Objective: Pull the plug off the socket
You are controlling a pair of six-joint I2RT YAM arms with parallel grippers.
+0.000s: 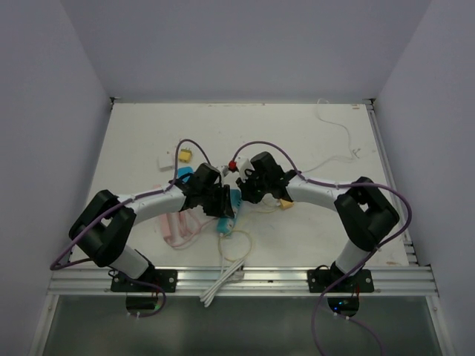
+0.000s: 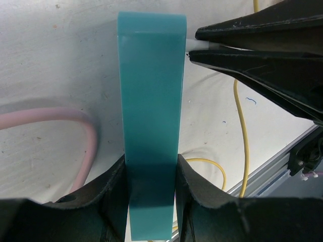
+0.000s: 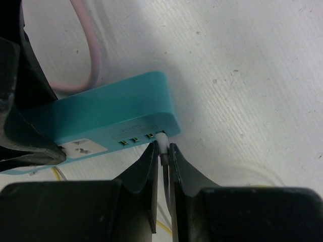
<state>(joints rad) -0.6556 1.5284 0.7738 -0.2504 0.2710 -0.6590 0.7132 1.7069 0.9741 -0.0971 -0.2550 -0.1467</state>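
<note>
A teal power strip [image 1: 227, 215] lies mid-table between the two arms. My left gripper [image 1: 222, 201] is shut on its body; in the left wrist view the strip [image 2: 151, 91] runs up from between my fingers [image 2: 113, 194]. A white USB plug [image 3: 162, 142] sits in the end port of the strip [image 3: 111, 113], beside three empty ports. My right gripper [image 3: 162, 152] is shut on the plug, fingertips almost touching the strip. The plug [image 2: 200, 45] also shows in the left wrist view, pinched between the right fingers [image 2: 262, 30].
A pink cable [image 1: 178, 231] loops left of the strip. A yellow cable [image 2: 242, 126] and a white cable bundle [image 1: 223, 280] trail to the aluminium rail [image 1: 267, 280] at the near edge. A white adapter [image 1: 165, 162] lies farther back; a white cable [image 1: 338, 137] lies back right.
</note>
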